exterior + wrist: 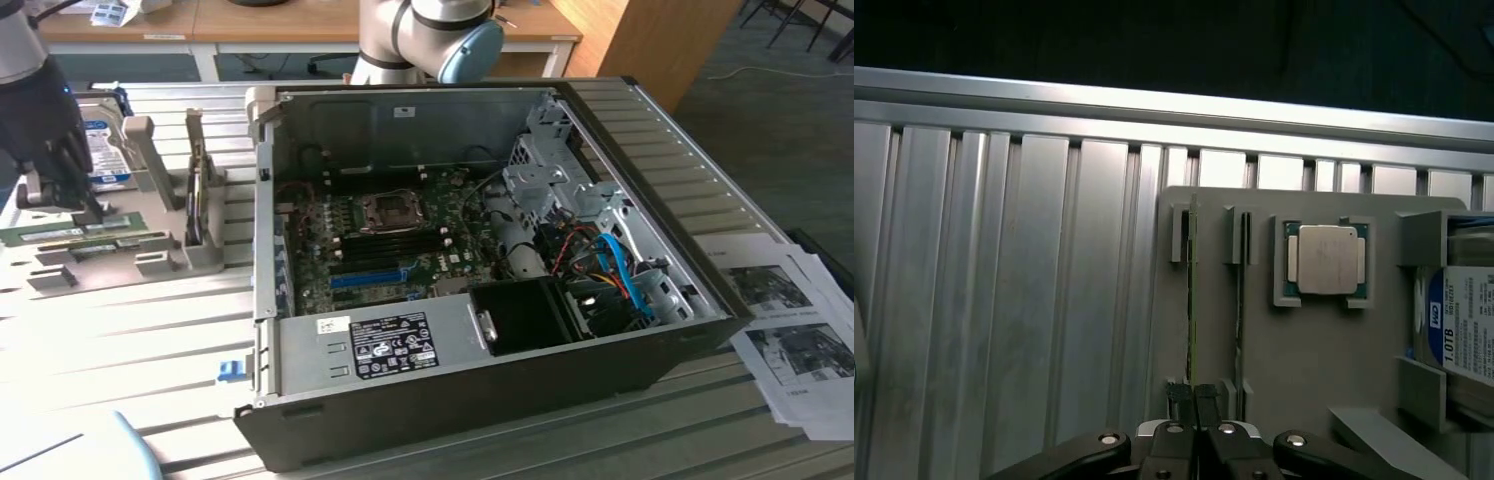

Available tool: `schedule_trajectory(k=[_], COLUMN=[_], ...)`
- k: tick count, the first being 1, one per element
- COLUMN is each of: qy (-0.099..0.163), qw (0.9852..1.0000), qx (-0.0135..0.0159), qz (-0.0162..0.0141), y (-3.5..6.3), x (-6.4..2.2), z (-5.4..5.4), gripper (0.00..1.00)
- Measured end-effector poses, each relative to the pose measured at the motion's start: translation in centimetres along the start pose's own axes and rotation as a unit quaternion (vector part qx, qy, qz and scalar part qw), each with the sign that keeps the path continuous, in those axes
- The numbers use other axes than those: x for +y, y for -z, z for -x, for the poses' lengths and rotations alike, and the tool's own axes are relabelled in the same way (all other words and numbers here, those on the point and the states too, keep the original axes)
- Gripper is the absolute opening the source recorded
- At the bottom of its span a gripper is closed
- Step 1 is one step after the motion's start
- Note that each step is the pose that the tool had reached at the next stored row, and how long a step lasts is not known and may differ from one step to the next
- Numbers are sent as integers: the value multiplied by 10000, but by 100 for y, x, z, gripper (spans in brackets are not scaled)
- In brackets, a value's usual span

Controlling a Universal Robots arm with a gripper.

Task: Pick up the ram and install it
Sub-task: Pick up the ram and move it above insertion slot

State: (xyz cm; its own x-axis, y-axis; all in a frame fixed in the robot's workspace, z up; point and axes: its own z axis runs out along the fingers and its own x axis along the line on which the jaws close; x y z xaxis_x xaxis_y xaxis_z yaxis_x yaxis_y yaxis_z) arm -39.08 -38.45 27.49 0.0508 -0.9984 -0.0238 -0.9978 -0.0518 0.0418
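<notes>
Pick-up stage here, I'd say. The ram (pixel 47 236) is well apart from the case, held on its edge above the grey holder (pixel 160 262) on the counter (pixel 134 350), at the exterior view's left. The tool (pixel 60 205) is closed on it.

In the wrist view the two pads (pixel 1176 398) look drawn together on the near end of the stick. So I'd call it pinched on the ram, with the stick clear of its slots and lifted. A second stick (pixel 1239 300) stands just beside it, then a CPU (pixel 1326 260) and the hard drive (pixel 1466 330).

My guess is that getting it out took a straight pull along the slots with no twist, or it would have bound or knocked the neighbour.

Further right is the open PC case (pixel 441 400) with the motherboard (pixel 387 235).

Hard to make out:
- The tool's body hides the actual contact in the exterior view.
- The ram's end is cut off at the frame edge.
- The wrist view catches it edge-on, so no label or chips.
- The board's memory slots are too dark to tell if the latches are open.
</notes>
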Motion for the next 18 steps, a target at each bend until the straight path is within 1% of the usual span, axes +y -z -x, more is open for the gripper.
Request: schedule_trajectory(k=[8,18], qy=[-30,-55], qw=[10000,10000], qx=[-1,-2], qz=[-1,-2], y=[115,335], x=[4,11], z=[3,8], gripper=[11,11])
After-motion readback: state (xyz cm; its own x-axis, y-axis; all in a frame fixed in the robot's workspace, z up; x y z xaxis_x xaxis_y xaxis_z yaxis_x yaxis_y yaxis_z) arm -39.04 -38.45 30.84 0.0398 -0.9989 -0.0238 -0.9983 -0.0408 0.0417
